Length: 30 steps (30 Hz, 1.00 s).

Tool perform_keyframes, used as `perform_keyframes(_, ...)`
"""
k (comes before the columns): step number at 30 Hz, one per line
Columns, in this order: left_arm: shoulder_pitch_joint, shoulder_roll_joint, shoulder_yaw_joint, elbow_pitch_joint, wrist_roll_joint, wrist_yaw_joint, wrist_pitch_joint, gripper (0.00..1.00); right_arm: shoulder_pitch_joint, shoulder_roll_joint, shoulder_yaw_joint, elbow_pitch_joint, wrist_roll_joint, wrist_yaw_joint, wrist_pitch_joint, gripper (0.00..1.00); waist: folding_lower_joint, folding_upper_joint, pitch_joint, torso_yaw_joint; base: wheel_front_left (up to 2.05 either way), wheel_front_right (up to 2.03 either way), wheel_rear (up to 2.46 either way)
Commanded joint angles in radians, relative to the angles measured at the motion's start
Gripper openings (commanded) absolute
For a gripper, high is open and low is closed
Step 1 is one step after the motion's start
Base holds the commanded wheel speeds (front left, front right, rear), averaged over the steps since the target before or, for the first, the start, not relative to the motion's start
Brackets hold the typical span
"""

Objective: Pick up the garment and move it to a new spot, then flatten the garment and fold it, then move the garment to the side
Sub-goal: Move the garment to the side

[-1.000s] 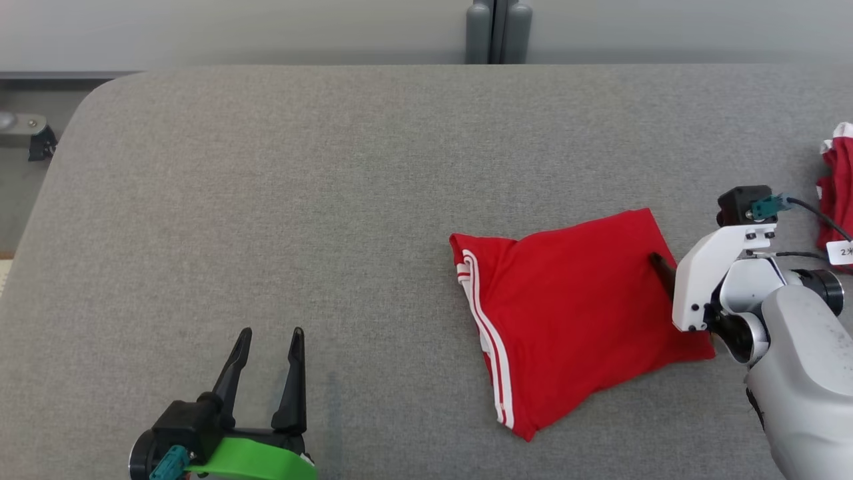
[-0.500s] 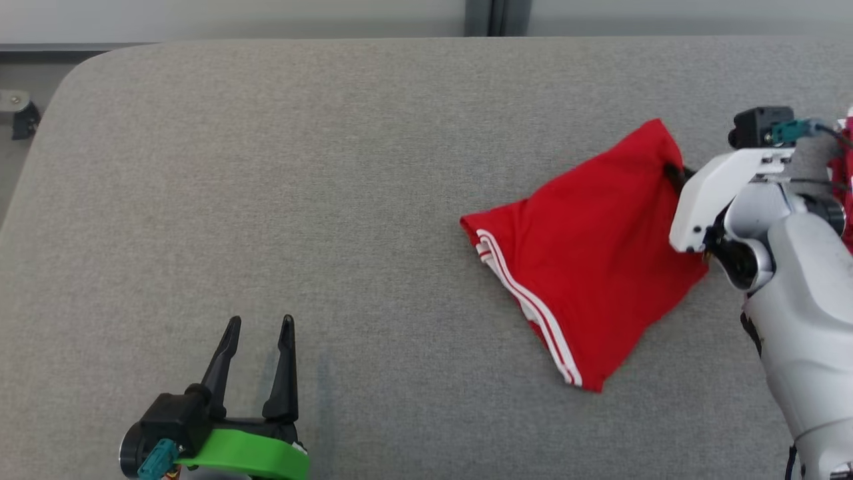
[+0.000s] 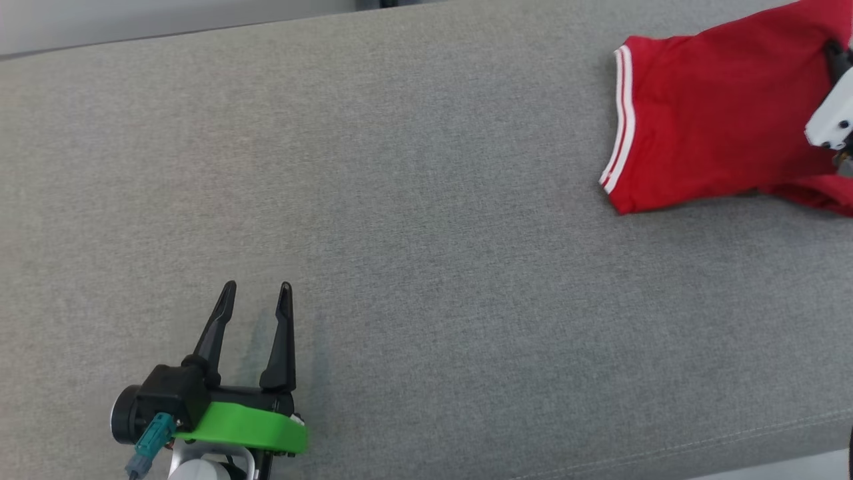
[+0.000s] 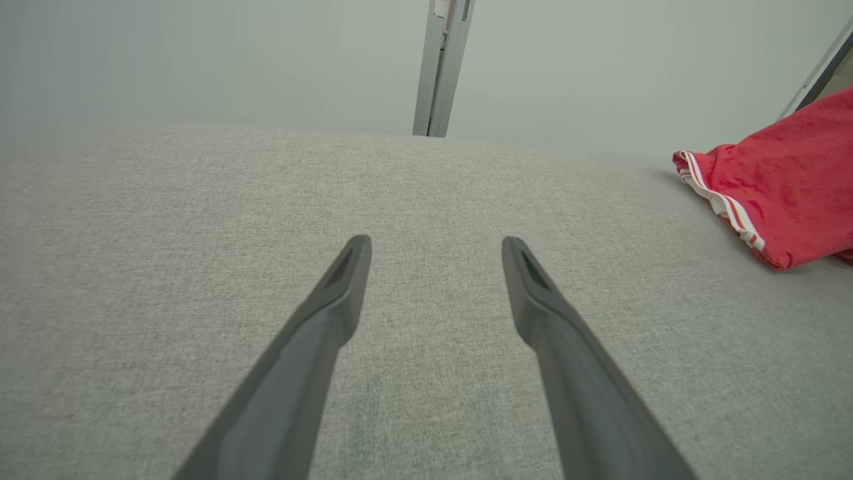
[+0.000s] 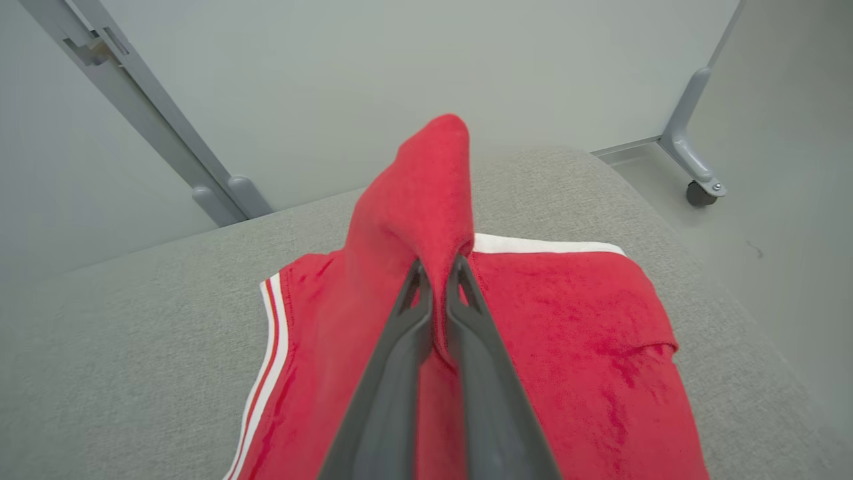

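Ok: grey woven pad (image 3: 400, 200), rounded corner, pale smooth panels (image 5: 400, 67) behind. Red garment (image 3: 706, 127), terry-like with a white-striped hem, lies far right. Right gripper (image 5: 436, 263) is clamped on its raised fold. Left gripper (image 3: 257, 287) near left, fingers apart.

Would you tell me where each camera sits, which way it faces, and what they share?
Head view: on the head, looking down at the padded surface; open left gripper lower left, right arm's white casing far right.
Left wrist view: on that wrist, facing along its spread fingers across the surface.
Right wrist view: on that wrist, facing along the right gripper, shut on the red garment.
All three show the garment.
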Motion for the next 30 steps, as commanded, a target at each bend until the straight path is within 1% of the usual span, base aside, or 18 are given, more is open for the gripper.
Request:
perform_keyframes(1, -0.019, 0.003, 0.001, 0.001, 0.009, -0.003, 0.000, 1.00, -0.023, -0.014, -0.021, -0.014, -0.017, -0.001, -0.007, 0.00, 0.0000, 0.0000, 0.045, -0.044, 0.00, 0.00, 0.00)
perform_keyframes(6, -0.017, 0.003, -0.005, 0.019, 0.030, -0.004, 0.000, 1.00, -0.036, -0.028, -0.083, -0.043, -0.063, -0.001, -0.020, 0.00, 0.0000, 0.0000, 0.059, -0.050, 0.00, 0.00, 0.00)
perform_keyframes(9, -0.018, 0.006, -0.010, 0.022, 0.034, -0.005, 0.000, 1.00, -0.049, -0.029, -0.110, -0.054, -0.093, -0.001, -0.011, 0.00, 0.0000, 0.0000, 0.067, -0.044, 0.00, 0.00, 0.00)
perform_keyframes(12, -0.013, 0.014, -0.008, 0.027, 0.037, -0.005, 0.000, 1.00, -0.057, -0.032, -0.162, -0.048, -0.134, -0.001, -0.001, 0.00, 0.0000, 0.0000, 0.070, -0.037, 0.00, 0.00, 0.00)
perform_keyframes(13, -0.013, 0.014, -0.006, 0.029, 0.036, -0.005, 0.000, 1.00, -0.052, -0.033, -0.182, -0.046, -0.164, -0.001, 0.002, 0.25, 0.0000, 0.0000, 0.071, -0.034, 0.00, 0.00, 0.00)
perform_keyframes(14, -0.012, 0.015, -0.006, 0.030, 0.036, -0.005, 0.000, 1.00, -0.041, -0.037, -0.199, -0.041, -0.192, -0.001, 0.005, 1.00, 0.0000, 0.0000, 0.070, -0.032, 0.00, 0.00, 0.00)
perform_keyframes(16, -0.007, 0.017, -0.006, 0.033, 0.036, -0.005, 0.000, 1.00, -0.011, -0.043, -0.230, -0.025, -0.256, -0.001, 0.020, 1.00, 0.0000, 0.0000, 0.067, -0.027, 0.00, 0.00, 0.00)
perform_keyframes(19, 0.005, 0.016, -0.002, 0.038, 0.037, -0.005, 0.000, 1.00, 0.020, -0.056, -0.293, -0.049, -0.357, -0.001, -0.017, 1.00, 0.0000, 0.0000, 0.055, -0.020, 0.00, 0.00, 0.00)
perform_keyframes(20, 0.009, 0.016, -0.001, 0.039, 0.036, -0.005, 0.000, 1.00, 0.034, -0.049, -0.301, -0.052, -0.376, -0.001, -0.030, 1.00, 0.0000, 0.0000, 0.049, -0.019, 0.00, 0.00, 0.00)
perform_keyframes(22, 0.018, 0.015, 0.002, 0.040, 0.035, -0.005, 0.000, 1.00, 0.059, -0.029, -0.330, -0.066, -0.395, -0.001, -0.065, 1.00, 0.0000, 0.0000, 0.037, -0.018, 0.00, 0.00, 0.00)
perform_keyframes(25, 0.031, 0.013, 0.006, 0.035, 0.029, -0.005, 0.000, 1.00, 0.114, -0.023, -0.347, -0.109, -0.404, -0.001, -0.141, 1.00, 0.0000, 0.0000, 0.007, -0.012, 0.00, 0.00, 0.00)
perform_keyframes(30, 0.059, 0.007, 0.035, 0.013, 0.015, -0.005, 0.000, 1.00, 0.255, 0.006, -0.323, -0.206, -0.395, -0.001, -0.303, 1.00, 0.0000, 0.0000, -0.046, -0.002, 0.00, 0.00, 0.00)
